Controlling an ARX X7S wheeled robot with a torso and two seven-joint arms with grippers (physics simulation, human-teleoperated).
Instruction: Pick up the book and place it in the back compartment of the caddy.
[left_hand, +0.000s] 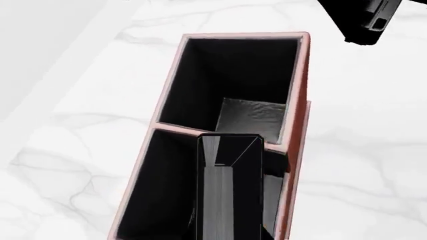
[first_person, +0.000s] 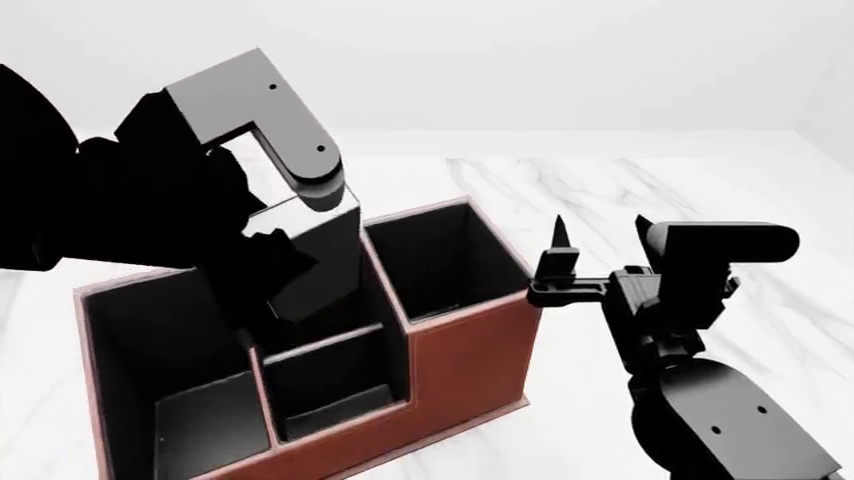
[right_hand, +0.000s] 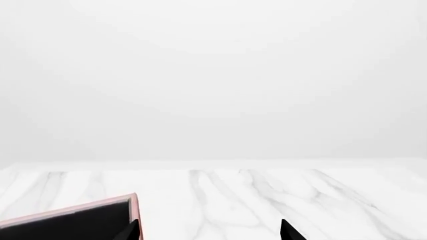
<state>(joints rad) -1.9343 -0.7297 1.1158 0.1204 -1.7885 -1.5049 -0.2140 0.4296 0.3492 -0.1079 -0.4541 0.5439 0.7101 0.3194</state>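
Caddy (first_person: 467, 350): red-brown box w/ pale edges, black inside, several compartments, upright on white marble desk (first_person: 694, 200). Book (left_hand: 230, 185): black cover, standing on end, tilted, lower part inside a caddy compartment beside the divider wall.

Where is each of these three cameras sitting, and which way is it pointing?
Head: high on the robot, looking down over both arms at the caddy.
Left wrist: on the left arm, looking straight down into the caddy, a black object below it.
Right wrist: looks level across the marble table; fingertips show.
All three show the caddy.
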